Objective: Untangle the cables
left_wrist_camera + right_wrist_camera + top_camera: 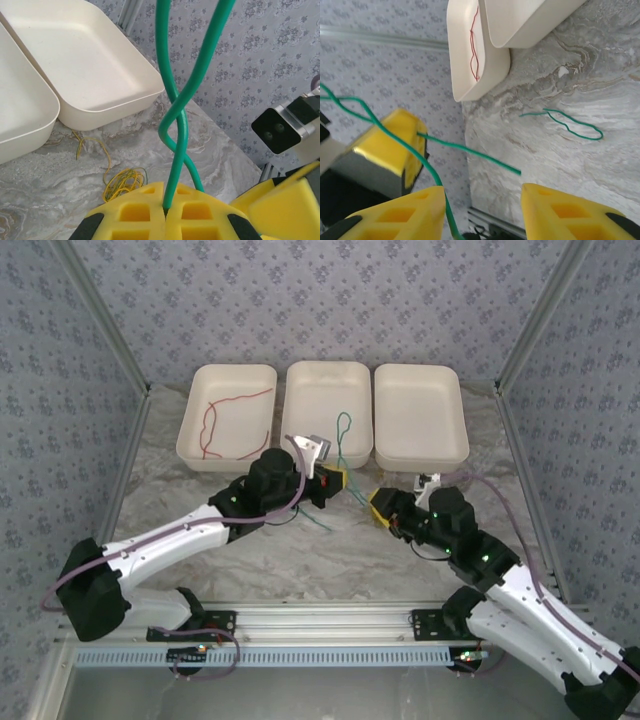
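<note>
My left gripper [331,480] is shut on a green cable [176,120], pinched between its yellow pads [145,212]. The cable rises from the pads in a twisted loop [344,435] above the middle tray [325,375]. My right gripper [482,210] is open, close to the right of the left one. One strand of the green cable [427,167] runs along the inside of its left finger [405,215], and its free end [470,152] sticks out over the table. A yellow cable [120,181] lies bunched on the table. A red cable [232,420] lies in the left tray [228,375].
Three white trays stand in a row at the back; the right tray [420,380] holds nothing. Another green strand [572,124] lies loose on the marble table [300,560]. Patterned walls and metal posts close in the sides.
</note>
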Robot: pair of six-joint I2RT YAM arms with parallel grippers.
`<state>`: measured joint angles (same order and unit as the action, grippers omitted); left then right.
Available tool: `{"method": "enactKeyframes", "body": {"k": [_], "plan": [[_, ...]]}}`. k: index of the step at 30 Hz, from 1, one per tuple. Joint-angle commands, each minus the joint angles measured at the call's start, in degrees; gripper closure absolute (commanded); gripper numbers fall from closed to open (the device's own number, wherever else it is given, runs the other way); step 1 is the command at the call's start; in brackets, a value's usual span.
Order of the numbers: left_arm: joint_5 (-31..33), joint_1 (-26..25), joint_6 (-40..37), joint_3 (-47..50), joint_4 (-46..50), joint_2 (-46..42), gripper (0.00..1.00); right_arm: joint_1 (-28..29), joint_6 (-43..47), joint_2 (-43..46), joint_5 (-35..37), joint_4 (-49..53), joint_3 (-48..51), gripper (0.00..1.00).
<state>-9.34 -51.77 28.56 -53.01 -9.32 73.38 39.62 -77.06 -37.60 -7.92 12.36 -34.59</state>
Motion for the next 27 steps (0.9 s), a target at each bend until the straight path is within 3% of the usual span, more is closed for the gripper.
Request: {"method": "enactKeyframes", "body": {"k": [1,4,11,14,19,27], "plan": [[1.16,-0.59,1.24,0.46,-4.68,-1.06,1.00,1.68,-6.67,-1.35,6.15,-9.19,0.88,0.58],[1.75,-1.22,1.31,0.63,-5.31,-0.79,1.00,2.65,-8.44,-2.00,7.80,-10.88,0.89,0.61],[1.23,-2.18,2.19,1.47,-7.59,-0.98,1.00,1.76,-8.75,-2.17,10.35,-8.27,-0.04,1.00],[-0.95,-3.00,3.03,1.99,-7.73,-2.26,1.00,-2.99,-2.60,-1.97,9.59,-2.82,-3.17,1.00],[-4.24,-5.39,5.31,4.33,-8.76,-6.81,1.00,-17.32,10.18,-4.76,3.12,0.96,-8.62,1.00],[-10.25,-9.85,7.72,1.60,-11.37,-9.73,1.00,-22.44,20.97,-10.61,3.15,-1.65,-12.53,1.00]]}}
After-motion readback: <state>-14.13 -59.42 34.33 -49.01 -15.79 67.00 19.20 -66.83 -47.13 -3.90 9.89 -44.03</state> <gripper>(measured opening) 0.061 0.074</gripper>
